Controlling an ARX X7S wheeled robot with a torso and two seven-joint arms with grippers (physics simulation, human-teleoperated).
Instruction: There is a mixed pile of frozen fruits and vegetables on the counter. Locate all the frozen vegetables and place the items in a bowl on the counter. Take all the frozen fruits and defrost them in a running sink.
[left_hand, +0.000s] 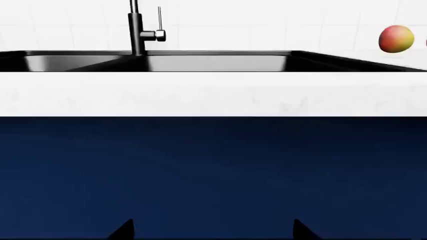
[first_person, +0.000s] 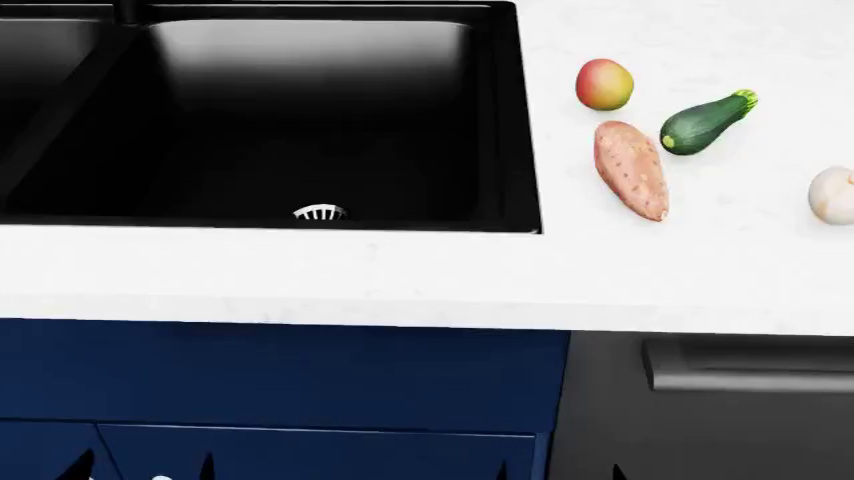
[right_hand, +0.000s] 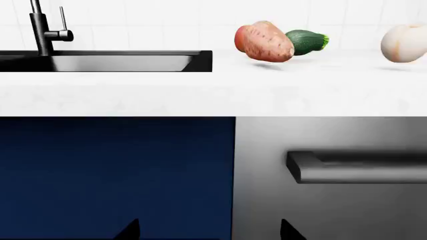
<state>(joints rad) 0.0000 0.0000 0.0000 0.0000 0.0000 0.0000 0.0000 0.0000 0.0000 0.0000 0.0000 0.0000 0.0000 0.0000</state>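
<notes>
The pile lies on the white counter (first_person: 400, 275) right of the black sink (first_person: 334, 110). It holds a red-yellow fruit (first_person: 603, 84), an orange-pink sweet potato (first_person: 631, 168), a green zucchini (first_person: 705, 122) and a pale cream garlic bulb. My left gripper (left_hand: 212, 231) is open and empty, low in front of the blue cabinet, facing the sink and faucet (left_hand: 137, 30); the red-yellow fruit (left_hand: 396, 39) shows there too. My right gripper (right_hand: 208, 231) is open and empty, below the counter edge, facing the sweet potato (right_hand: 263, 41), zucchini (right_hand: 307, 41) and garlic bulb (right_hand: 404, 43). The bowl is out of view.
A silver drain strainer (first_person: 319, 212) sits in the right basin. Blue cabinet fronts (first_person: 280, 375) are under the sink. A grey appliance front with a bar handle (right_hand: 357, 166) is under the produce. White tiled wall stands behind the counter.
</notes>
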